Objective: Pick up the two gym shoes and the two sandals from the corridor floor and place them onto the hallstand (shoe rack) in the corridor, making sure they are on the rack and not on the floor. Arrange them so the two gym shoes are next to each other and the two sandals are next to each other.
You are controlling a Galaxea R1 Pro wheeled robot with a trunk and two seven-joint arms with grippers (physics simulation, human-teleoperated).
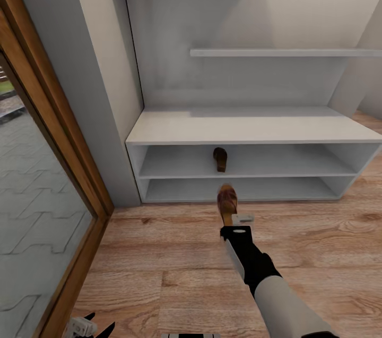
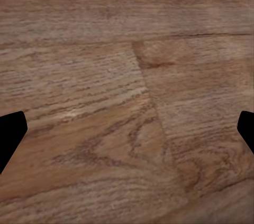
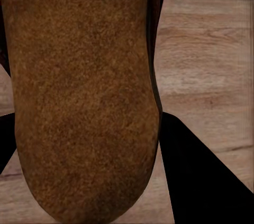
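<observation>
— How far along is it?

— At the far left the left gripper (image 1: 87, 326) hangs low over the light brown wood-plank corridor floor (image 1: 159, 263), its fingers apart, holding nothing. On the wide pale grey-white hallstand (image 1: 249, 128), one flat brown leather sandal (image 1: 220, 159) already lies on the upper open shelf, near its middle.

— And the other sandal?

— The second brown sandal with the tan footbed (image 1: 227, 201) is clamped in the right gripper (image 1: 233, 217), held above the floor just before the rack's front edge. I'd judge that one sandal is done and this one comes next; the gym shoes remain.
</observation>
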